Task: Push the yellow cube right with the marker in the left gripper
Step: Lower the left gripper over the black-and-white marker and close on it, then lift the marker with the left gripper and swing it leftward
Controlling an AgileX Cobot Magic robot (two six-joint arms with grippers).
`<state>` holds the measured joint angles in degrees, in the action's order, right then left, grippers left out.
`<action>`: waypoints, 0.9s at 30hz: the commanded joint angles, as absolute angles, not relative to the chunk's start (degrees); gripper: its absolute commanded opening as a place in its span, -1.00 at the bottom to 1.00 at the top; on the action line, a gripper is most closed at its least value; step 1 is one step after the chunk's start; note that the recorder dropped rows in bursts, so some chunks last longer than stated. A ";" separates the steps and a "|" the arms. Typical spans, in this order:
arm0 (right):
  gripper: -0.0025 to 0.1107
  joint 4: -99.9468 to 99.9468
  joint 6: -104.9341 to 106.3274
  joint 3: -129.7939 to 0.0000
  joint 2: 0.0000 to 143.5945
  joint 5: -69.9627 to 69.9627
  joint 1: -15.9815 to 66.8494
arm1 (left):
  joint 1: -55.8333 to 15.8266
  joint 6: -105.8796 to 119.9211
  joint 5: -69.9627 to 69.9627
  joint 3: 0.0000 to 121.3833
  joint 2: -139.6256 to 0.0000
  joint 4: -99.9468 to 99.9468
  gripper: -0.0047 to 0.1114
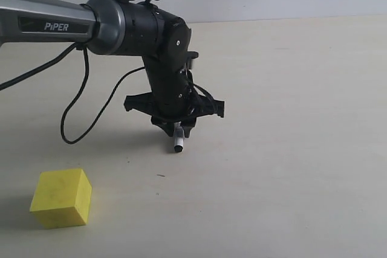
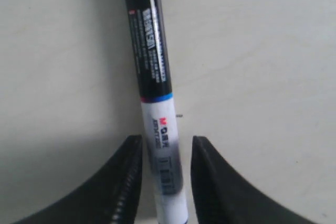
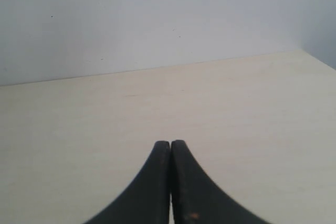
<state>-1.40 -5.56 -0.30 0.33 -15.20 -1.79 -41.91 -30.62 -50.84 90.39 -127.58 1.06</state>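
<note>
Exterior view: marker (image 1: 178, 143) between left pincer's open fingers, lying flat on the table, well right of cube (image 1: 61, 197), so likely yet to reach its left face; right pincer (image 3: 170, 145) closed, empty.

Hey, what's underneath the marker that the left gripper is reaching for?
Only bare table shows under the marker, plus a tiny dark speck. The yellow cube sits well apart, not beneath it. The table strip directly behind the barrel is covered in the left wrist view.
</note>
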 commanded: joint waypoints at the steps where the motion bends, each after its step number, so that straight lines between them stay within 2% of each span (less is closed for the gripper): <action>1: -0.96 -1.91 -5.61 0.00 0.00 -14.47 -2.06 | -41.75 -31.11 -49.77 90.78 -128.23 0.67 -0.37; 4: -0.96 -1.91 -5.61 0.00 0.00 -14.47 -2.06 | -41.75 -30.37 -49.77 90.78 -128.23 0.67 -0.48; 8: -0.96 -1.91 -5.61 0.00 0.00 -14.47 -2.06 | -41.75 -27.38 -50.17 90.78 -127.86 0.43 -0.92; 18: -0.96 -1.91 -5.61 0.00 0.00 -14.47 -2.06 | -42.03 -13.26 -57.93 89.29 -116.03 -0.75 -0.92; 22: -0.96 -1.91 -5.61 0.00 0.00 -14.47 -2.06 | -42.27 -11.98 -58.86 82.11 -106.91 -4.63 -0.92; 27: -0.96 -1.91 -5.61 0.00 0.00 -14.47 -2.06 | -40.28 -12.13 -58.39 67.15 -93.06 -13.41 -0.92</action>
